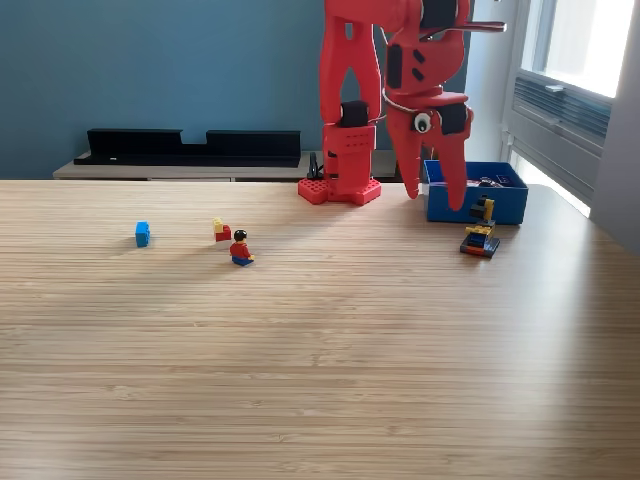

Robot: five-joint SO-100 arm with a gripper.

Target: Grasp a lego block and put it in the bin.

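Exterior view has the red arm's gripper (436, 195) hanging fingers-down right at the bin (476, 192), over its near-left corner as that view shows it. The two red fingers are spread a fair bit apart at the tips and I can't see anything pinched between them, so I'd call the jaws open and empty. The bin itself is the blue box on the exterior view's right, just beside the arm's red base (340, 190), and something small and dark sits inside it, too small to make out.

Moving outward: a stacked lego piece (481, 232) in black, yellow, blue and red stands just in front of the bin. Well off to the exterior view's left are a minifigure (241, 249), a small red-and-yellow piece (221, 231) just beside it, and a blue block (142, 234) farther left. A long black tray (190, 147) sits on the shelf behind the wooden table (320, 380).

My guess is it's between grabs. For the next one I'd take the stack by the bin, it's nearest. Keep the jaws wide, come straight down, and straddle the narrow sides so it doesn't tip over.
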